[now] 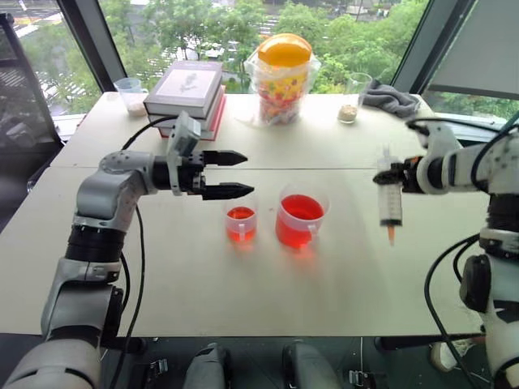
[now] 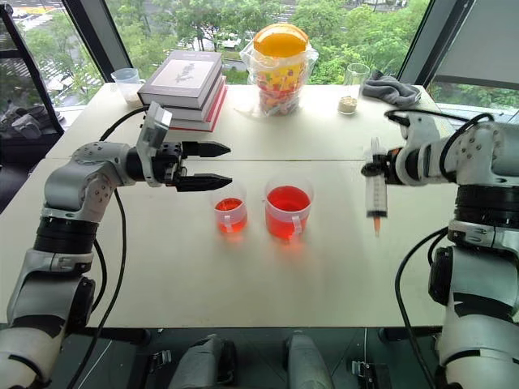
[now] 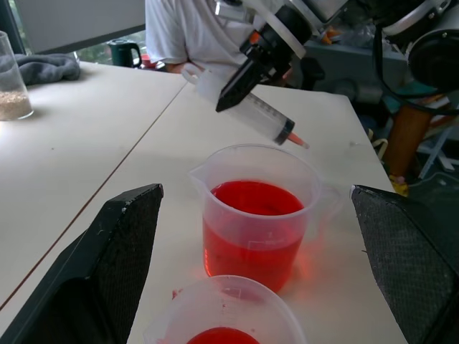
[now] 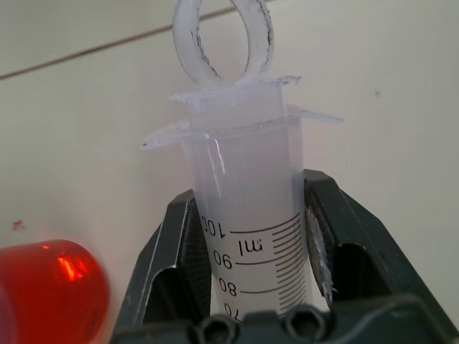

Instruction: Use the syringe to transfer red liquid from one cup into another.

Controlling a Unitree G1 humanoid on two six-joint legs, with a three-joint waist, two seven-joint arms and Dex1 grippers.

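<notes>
Right wrist view shows the right tool (image 4: pixel 247 236) clenched on the barrel of one syringe (image 4: pixel 247 215), its two black fingers (image 4: pixel 172 258) pressing the clear tube from either side just below the flange, with the ring-topped plunger pushed in. In the left eye view that syringe (image 1: pixel 390 203) hangs upright in the air, orange-red tip down, well to the right of both red cups and above the bare tabletop (image 1: pixel 365 275).

Next out, the left tool (image 1: pixel 235 174) is released, its two fingers spread wide apart and pointing level toward the right, holding nothing. It hovers just above and behind the small cup (image 1: pixel 241 223).

Two cups hold red liquid (image 1: pixel 301 209): the small cup on the left and, just beside it on the right, the wider handled beaker (image 1: pixel 300 220). Both stand upright on the tabletop, near each other but apart. The beaker is about half full in the left wrist view.

Along the far edge stand one small clear cup (image 1: pixel 130 95) with pale contents, one stack of books (image 1: pixel 186 96), one clear jar (image 1: pixel 282 77) with an orange lid and colourful contents, one tall glass (image 1: pixel 350 99) with beige grains, and one grey cloth (image 1: pixel 391 99). One person (image 3: pixel 193 32) in a white shirt is behind the tabletop in the left wrist view.
</notes>
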